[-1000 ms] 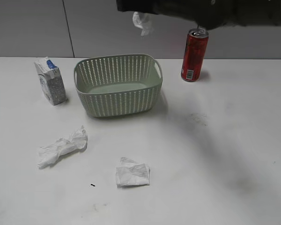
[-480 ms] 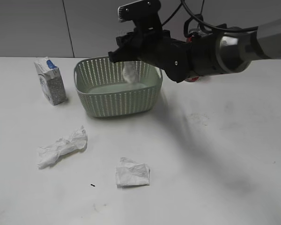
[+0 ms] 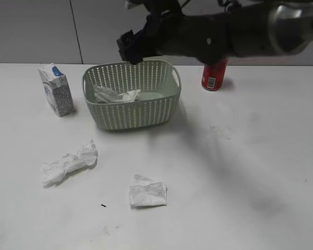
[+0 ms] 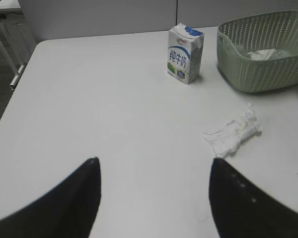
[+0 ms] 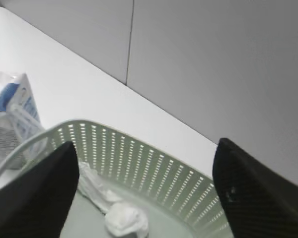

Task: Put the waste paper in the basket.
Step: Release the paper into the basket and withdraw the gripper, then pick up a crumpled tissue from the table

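The right end effector is held above the far rim of the sage-green basket, fingers spread wide, nothing gripped. One crumpled paper wad is seen directly beneath it, lying inside the basket. Two more wads are left on the white bench, well apart from it on the near side. The left end effector is held wide open and empty; ahead of it a milk carton is stood.
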You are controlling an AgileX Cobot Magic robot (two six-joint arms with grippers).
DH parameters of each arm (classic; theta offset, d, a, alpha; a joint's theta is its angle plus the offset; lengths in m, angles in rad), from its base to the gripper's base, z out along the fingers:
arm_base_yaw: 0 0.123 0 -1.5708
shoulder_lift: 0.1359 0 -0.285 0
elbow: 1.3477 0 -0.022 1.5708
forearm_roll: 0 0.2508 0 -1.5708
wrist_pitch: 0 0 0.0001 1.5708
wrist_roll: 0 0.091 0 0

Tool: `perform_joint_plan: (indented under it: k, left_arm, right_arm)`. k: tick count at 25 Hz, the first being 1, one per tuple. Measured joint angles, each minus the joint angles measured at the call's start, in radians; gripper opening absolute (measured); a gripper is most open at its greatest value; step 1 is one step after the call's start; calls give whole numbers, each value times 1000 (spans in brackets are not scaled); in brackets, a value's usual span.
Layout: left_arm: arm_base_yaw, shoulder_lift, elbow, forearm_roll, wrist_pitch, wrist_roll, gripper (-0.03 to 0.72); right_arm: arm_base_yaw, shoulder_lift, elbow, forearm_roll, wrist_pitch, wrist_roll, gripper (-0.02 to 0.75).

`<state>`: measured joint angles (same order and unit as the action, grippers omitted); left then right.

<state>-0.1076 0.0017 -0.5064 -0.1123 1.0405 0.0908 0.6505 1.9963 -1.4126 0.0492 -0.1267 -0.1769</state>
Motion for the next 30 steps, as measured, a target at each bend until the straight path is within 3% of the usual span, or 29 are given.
perform_joint_plan:
  k: [9,14,18,24,27,30]
  left_arm:
    - [0,0,0,0,0,0,487]
    - [0,0,0,0,0,0,473]
    - [0,0,0,0,0,0,468]
    - [0,0,0,0,0,0,468]
    - [0,0,0,0,0,0,468]
    - [0,0,0,0,0,0,467]
  right_arm:
    - [11,-316,-1,-9,659,0,593]
    - [-23,-393,-1,-78,1027,0,592]
    - [-185,-396,-1,-69,1181,1,592]
    - [-488,-396,-1,-10,1226,4,591]
    - [-585,-401,3,-3,1293,5,591]
    - [-620,-447,58,21,1307,6,591]
